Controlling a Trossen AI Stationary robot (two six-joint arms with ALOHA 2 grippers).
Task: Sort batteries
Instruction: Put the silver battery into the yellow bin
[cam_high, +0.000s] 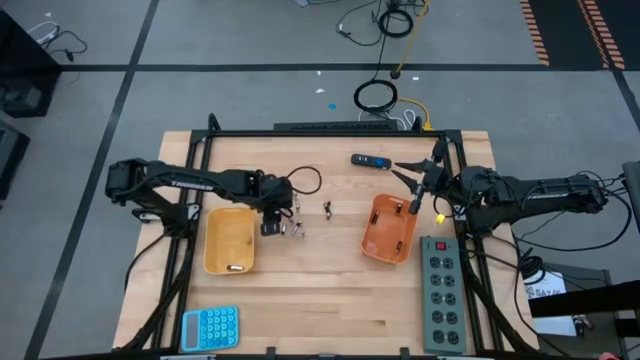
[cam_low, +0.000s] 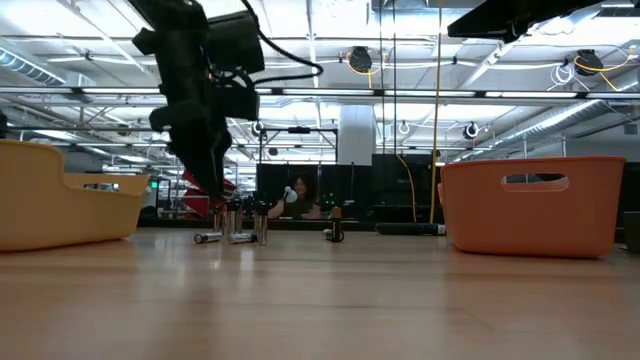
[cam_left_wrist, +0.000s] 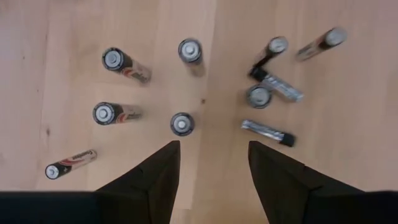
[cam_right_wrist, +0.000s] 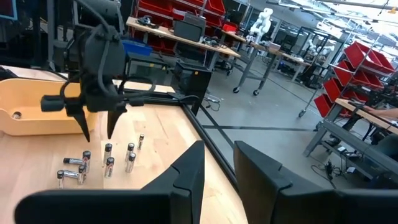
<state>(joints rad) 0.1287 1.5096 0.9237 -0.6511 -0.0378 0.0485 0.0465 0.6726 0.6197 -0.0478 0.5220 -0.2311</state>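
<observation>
While the left claw (cam_high: 272, 226) hangs over the batteries (cam_high: 293, 226) on the wooden desk (cam_high: 320, 290), its two dark fingers (cam_left_wrist: 152, 180) stand parted with nothing between them, pointing down at the cluster. Seen from the left wrist, about ten cells lie scattered on the bare wood: several stand on end, showing round silvery caps, and others lie on their sides; one upright cell (cam_left_wrist: 181, 124) sits just beyond the fingertips. From desk height, the batteries (cam_low: 235, 232) group close under the lowered claw (cam_low: 215, 190), a separate small dark piece (cam_low: 334, 234) a little apart. A yellow tray (cam_high: 229, 240) lies just beside the cluster on the left arm's side, one small cell (cam_high: 234, 267) at its near end; an orange tray (cam_high: 390, 228) stands well apart toward the right arm. The right claw (cam_high: 420, 185) waits above the orange tray's far edge, fingers (cam_right_wrist: 186, 171) spread, holding nothing. A black-and-blue device (cam_high: 370, 160), a power strip (cam_high: 440, 295) and a blue calculator (cam_high: 210, 326) also rest on the desk.
</observation>
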